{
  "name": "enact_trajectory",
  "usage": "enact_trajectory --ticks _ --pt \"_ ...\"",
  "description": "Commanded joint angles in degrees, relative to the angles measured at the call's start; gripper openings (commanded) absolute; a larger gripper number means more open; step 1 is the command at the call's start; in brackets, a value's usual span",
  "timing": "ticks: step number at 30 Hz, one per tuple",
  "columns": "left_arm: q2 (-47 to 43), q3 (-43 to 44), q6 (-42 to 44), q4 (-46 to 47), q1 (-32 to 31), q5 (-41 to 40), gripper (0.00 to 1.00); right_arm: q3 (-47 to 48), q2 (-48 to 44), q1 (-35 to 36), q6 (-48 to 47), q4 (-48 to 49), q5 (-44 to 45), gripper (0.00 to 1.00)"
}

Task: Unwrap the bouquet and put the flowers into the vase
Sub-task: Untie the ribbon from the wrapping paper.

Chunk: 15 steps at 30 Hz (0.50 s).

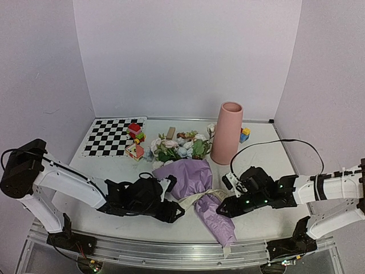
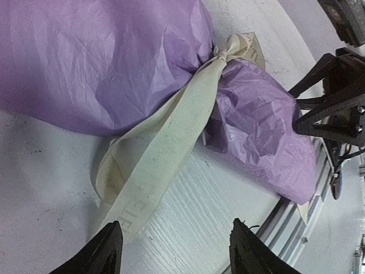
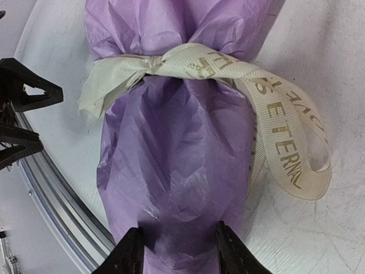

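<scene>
The bouquet (image 1: pixel 188 177) lies on the table, a purple paper cone (image 3: pixel 177 154) tied with cream ribbon (image 3: pixel 188 63). Its flowers (image 1: pixel 177 147) point toward the back, and its narrow end points toward the front edge. The pink vase (image 1: pixel 228 132) stands upright behind it to the right. My left gripper (image 1: pixel 175 200) sits left of the knot. It (image 2: pixel 174 245) is open, and the ribbon tail (image 2: pixel 171 137) ends beside its left finger. My right gripper (image 1: pixel 223 205) is on the cone's narrow end. Its fingers (image 3: pixel 177 248) press the purple paper from both sides.
A checkerboard mat (image 1: pixel 114 136) lies at the back left with toy blocks (image 1: pixel 136 140) at its right edge. More small blocks (image 1: pixel 244 135) sit right of the vase. A metal rail (image 1: pixel 171 248) runs along the front edge, close to the cone's tip.
</scene>
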Motion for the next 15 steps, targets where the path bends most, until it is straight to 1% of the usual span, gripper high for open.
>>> enact_trajectory --ticks 1,4,5,7,8,12,15 --pt "3.35 5.84 2.75 -11.08 -1.14 -10.04 0.62 2.38 1.91 0.35 -0.22 -3.05 3.95 0.34" --pt "4.08 7.05 1.86 -13.36 -1.22 -12.64 0.61 3.91 2.84 0.37 -0.19 -4.21 6.98 0.26" --pt "4.02 7.07 1.75 -13.58 -1.23 -12.99 0.61 4.41 2.93 0.36 -0.19 -4.57 7.95 0.24" --pt "3.79 7.09 1.66 -13.72 -1.23 -13.3 0.61 5.29 2.85 0.39 -0.33 -5.3 10.11 0.16" --pt "3.75 7.14 1.64 -13.78 -1.19 -13.3 0.61 5.82 2.63 0.35 -0.48 -5.5 10.54 0.14" --pt "4.71 7.83 1.88 -13.96 -1.25 -12.83 0.6 7.71 2.83 0.34 -2.18 -5.59 11.96 0.16" --pt "5.88 8.54 2.19 -14.05 -1.24 -12.63 0.55 8.69 3.87 0.39 -3.03 -5.65 11.71 0.18"
